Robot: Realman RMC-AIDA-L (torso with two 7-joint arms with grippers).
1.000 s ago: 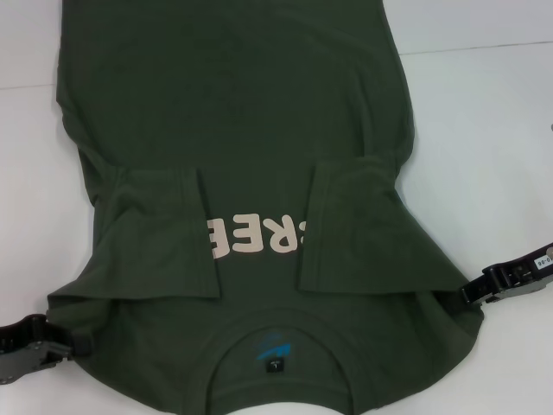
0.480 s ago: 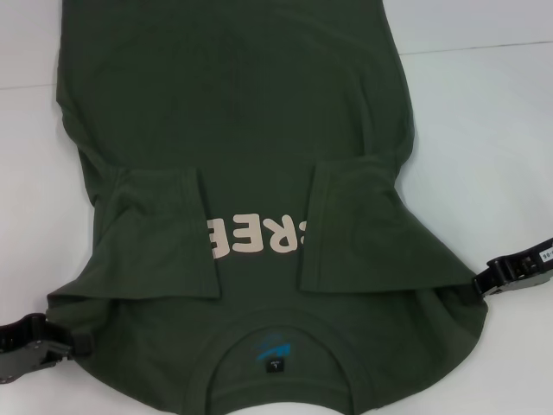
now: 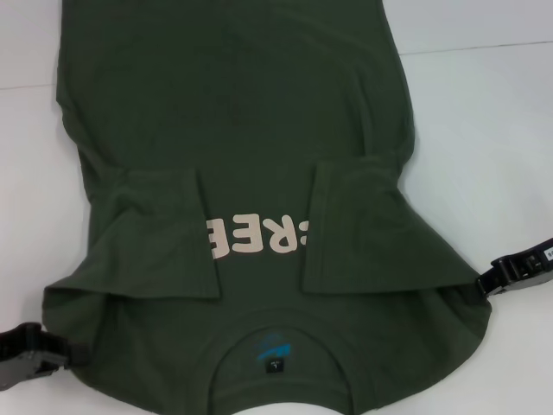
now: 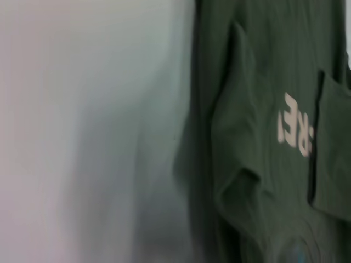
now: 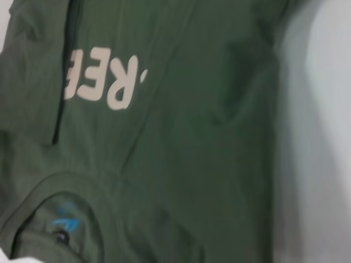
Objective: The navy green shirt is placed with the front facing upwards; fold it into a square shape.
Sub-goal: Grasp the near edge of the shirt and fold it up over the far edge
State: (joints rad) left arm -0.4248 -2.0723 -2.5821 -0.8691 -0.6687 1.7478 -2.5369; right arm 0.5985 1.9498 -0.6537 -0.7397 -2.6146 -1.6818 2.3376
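Head view: the navy green shirt lies front-up on the white table, collar nearest the robot and hem running off the far edge of the view. Both short sleeves are folded inward over the chest, covering the ends of the cream lettering, so only "REE" shows between them. A small black-and-blue neck label sits inside the collar. The left claw is at the shirt's near left shoulder edge, and the right claw is at the right shoulder edge; both are closed, pinching the fabric. Wrist views show folded sleeve, lettering, collar and table, blurred.
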